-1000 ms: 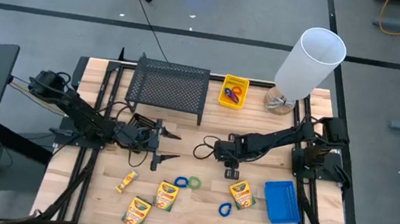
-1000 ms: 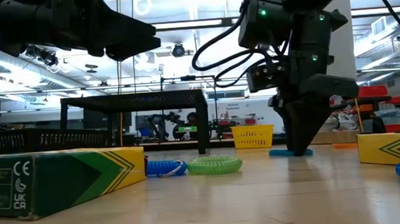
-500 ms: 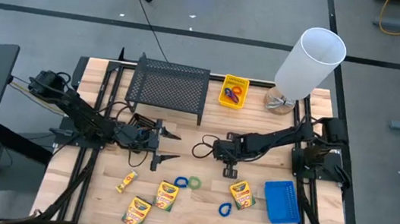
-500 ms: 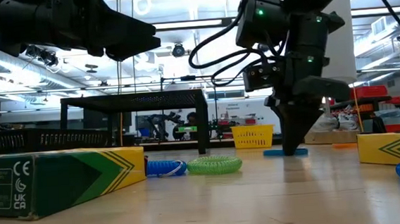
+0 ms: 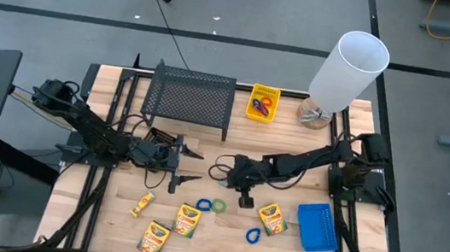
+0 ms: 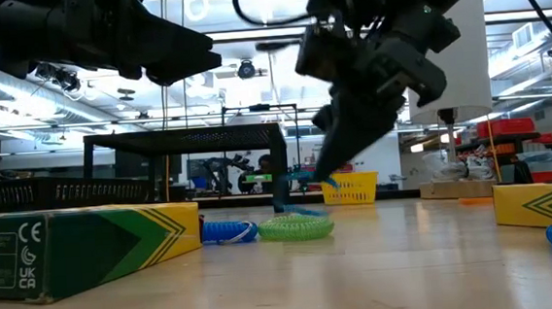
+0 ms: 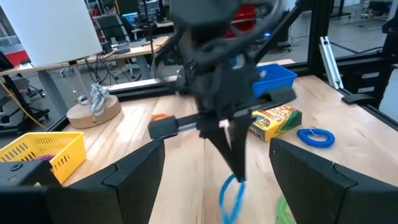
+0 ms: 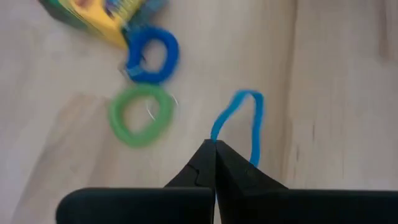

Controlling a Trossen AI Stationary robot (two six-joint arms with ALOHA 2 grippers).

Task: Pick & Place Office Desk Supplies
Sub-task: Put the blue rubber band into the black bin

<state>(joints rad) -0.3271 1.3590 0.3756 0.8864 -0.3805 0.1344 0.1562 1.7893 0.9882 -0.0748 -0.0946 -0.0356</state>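
— Blue thin rubber loop [image 8: 239, 127] hangs from the right hand [image 8: 215, 149], pinched at one edge above the wooden table [image 5: 212, 232], near the green coiled loop [image 6: 296, 228]?

— Yes, fingers closed on it. Carry it level and slowly, I'd say, so it doesn't swing loose, then hand it over to the open left hand.

— The left hand [image 5: 186, 163]?

— Waiting mid-table, fingers spread wide, holding nothing.

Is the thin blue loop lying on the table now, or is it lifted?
Lifted. The thin blue loop hangs from the shut right gripper, clear of the wooden table in the low view.
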